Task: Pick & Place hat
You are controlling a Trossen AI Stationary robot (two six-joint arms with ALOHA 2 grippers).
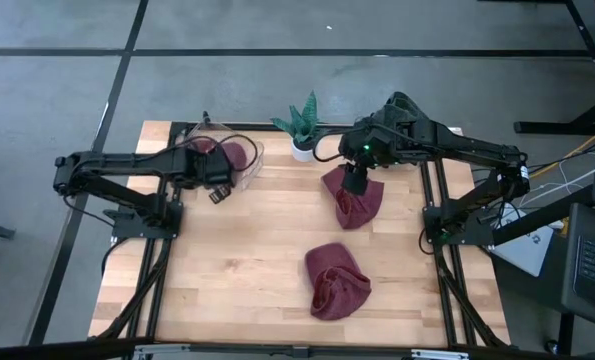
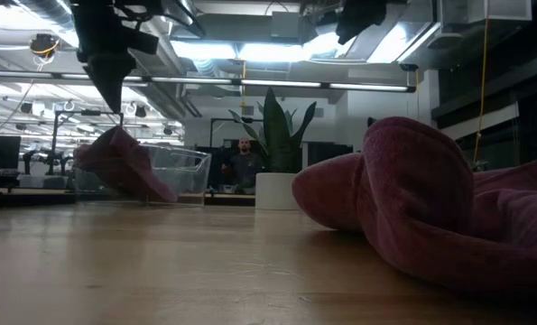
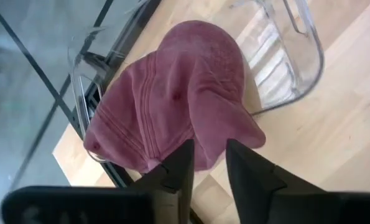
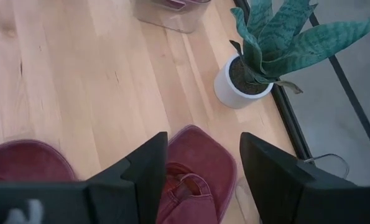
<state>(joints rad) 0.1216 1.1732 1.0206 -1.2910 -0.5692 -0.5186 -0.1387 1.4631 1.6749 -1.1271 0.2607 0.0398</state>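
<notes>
The potted plant (image 1: 302,128) stands at the far edge of the wooden desk (image 1: 237,260) and serves as the reference point.

Left of the plant sits a clear plastic bin (image 1: 245,160). A maroon hat (image 3: 172,99) is dropping into the bin. The left pincer (image 3: 203,165) hangs directly above this hat, just over its brim edge. Its fingers stand narrowly apart; whether they touch the fabric cannot be told from the left wrist view.

Just right of the plant and slightly nearer the front of the desk lies a second maroon hat (image 1: 355,198). The right pincer (image 4: 200,171) is positioned over this hat with its jaws part open, not closed on it.

A third maroon hat (image 1: 337,281) lies well in front of the plant, near the front edge of the desk, apart from both pincers.
</notes>
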